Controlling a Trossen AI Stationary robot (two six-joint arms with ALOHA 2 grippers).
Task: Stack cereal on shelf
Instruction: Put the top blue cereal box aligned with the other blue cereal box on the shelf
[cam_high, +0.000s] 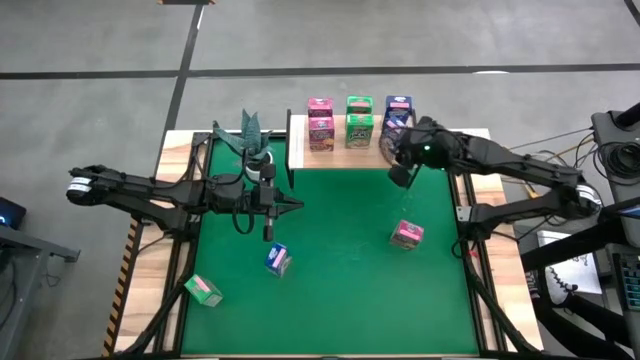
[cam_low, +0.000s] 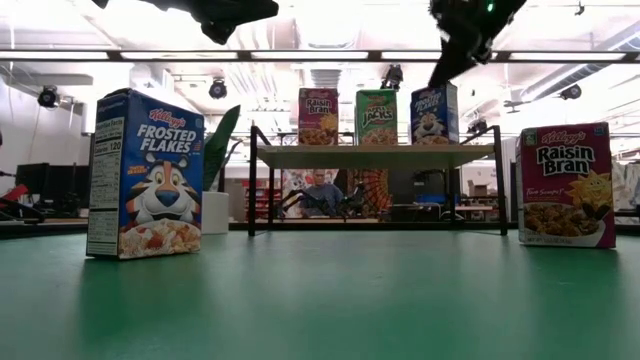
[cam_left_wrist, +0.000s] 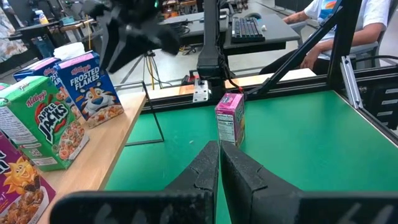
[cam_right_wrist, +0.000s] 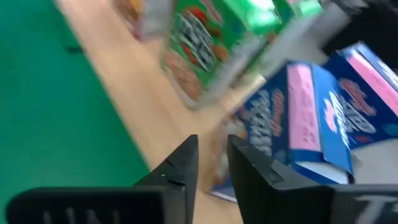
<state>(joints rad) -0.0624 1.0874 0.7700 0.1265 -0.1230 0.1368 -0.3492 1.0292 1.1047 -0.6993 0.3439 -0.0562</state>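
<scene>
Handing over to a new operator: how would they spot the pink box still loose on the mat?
Start at the green mat. On its right half, below the shelf, stands a lone Raisin Bran box. It is the only pink carton off the shelf.

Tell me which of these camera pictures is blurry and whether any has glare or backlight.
Right wrist view: motion-smeared, the blue cereal box and green cereal box streak across the shelf. Low view: bright ceiling lights wash out the top, leaving the right gripper a dark silhouette. High view and left wrist view: evenly lit, reasonably sharp.
</scene>
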